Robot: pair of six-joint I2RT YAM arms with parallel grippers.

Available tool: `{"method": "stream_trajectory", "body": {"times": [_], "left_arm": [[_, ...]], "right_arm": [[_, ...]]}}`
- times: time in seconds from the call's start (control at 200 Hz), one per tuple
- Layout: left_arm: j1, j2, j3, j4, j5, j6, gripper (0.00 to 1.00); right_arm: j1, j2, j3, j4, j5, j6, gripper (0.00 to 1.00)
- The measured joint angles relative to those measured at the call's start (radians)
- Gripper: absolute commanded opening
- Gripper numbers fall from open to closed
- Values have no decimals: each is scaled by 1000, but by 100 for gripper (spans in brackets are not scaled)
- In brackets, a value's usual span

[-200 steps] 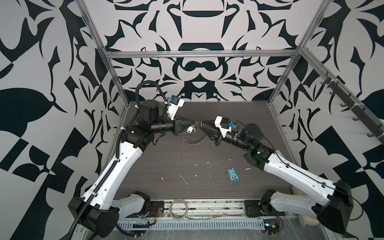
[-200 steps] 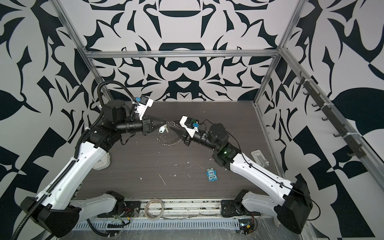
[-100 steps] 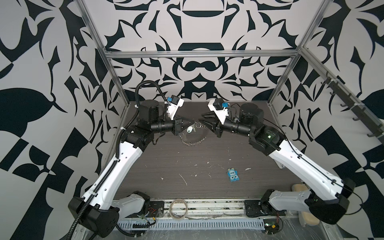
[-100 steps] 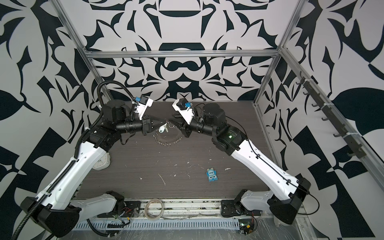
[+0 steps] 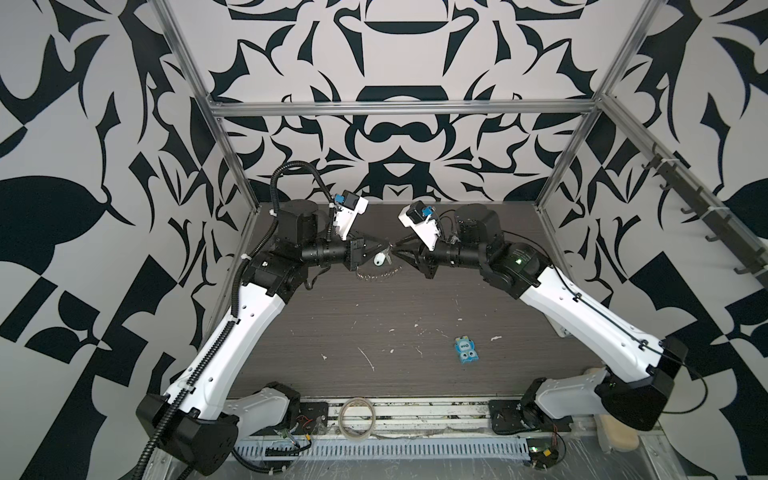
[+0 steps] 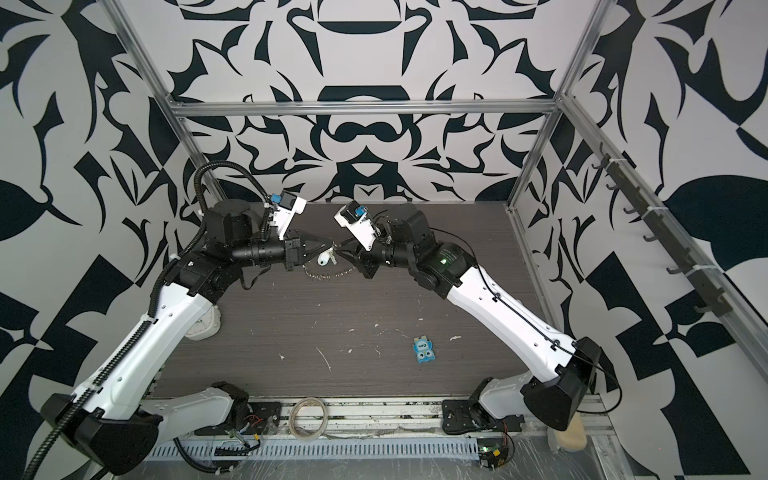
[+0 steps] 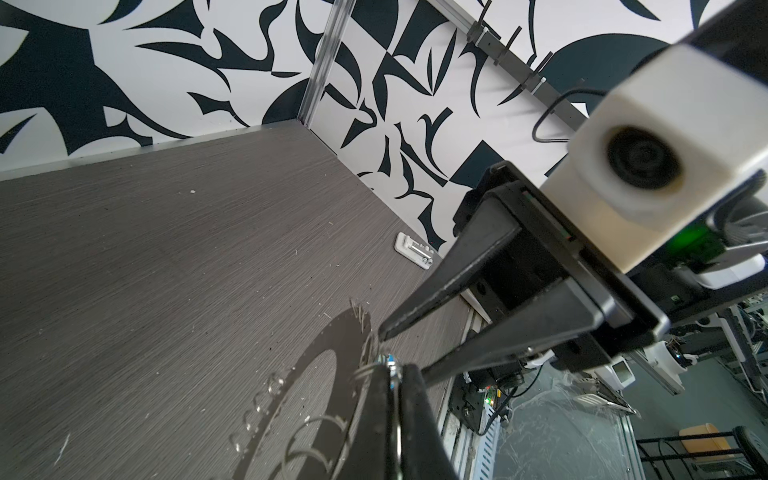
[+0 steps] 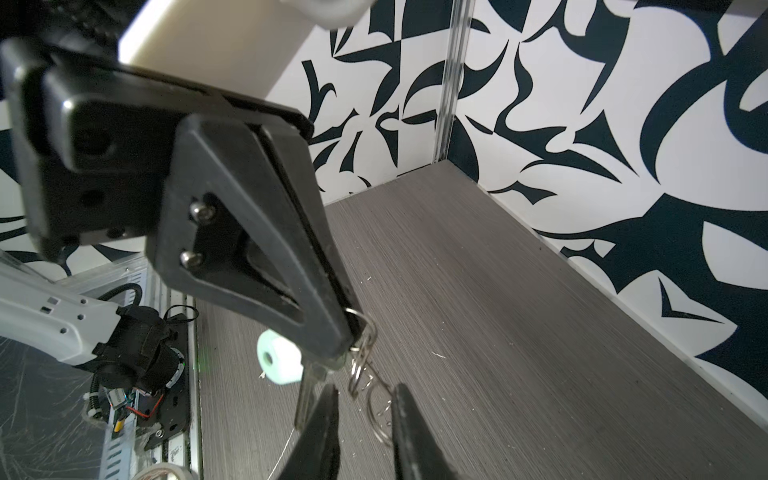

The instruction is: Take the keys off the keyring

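A blue cartoon-faced packet (image 5: pixel 467 351) lies on the counter (image 5: pixel 374 316) well apart from the fingers (image 8: pixel 322 432); a translucent tape roll (image 5: pixel 357 422) sits farther off.

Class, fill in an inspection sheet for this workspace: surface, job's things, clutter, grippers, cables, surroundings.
Surface: dark wood-grain table, strewn with white flecks.
Job's things: keyring hangs below the left gripper; key and white fob dangle from it.
Clutter: blue packet on the table; tape roll on the front rail.
Grippers: left gripper shut on a split ring of the keyring; right gripper open, close beside that ring.
Cables: black ribbed conduit loops high at the back left.
Surroundings: black-and-white patterned walls; hook rail on the right wall.
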Motion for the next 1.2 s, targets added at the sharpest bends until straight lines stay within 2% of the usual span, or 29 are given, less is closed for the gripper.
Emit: {"method": "stream_trajectory", "body": {"times": [0.215, 0.435, 0.78, 0.95, 1.2], "left_arm": [[-2, 0, 0, 0, -2, 0, 0], [-4, 0, -1, 0, -19, 0, 0], [-6, -2, -6, 0, -33, 8, 0], [-9, -4, -6, -8, -34, 20, 0], [-24, 3, 0, -57, -30, 53, 0]], "right_arm": [[0, 20, 26, -7, -12, 3, 21], [0, 41, 47, -18, -27, 4, 12], [-7, 50, 56, -29, -25, -8, 14], [-6, 62, 89, -73, -10, -47, 18], [-6, 69, 112, -128, 19, -103, 19]]}}
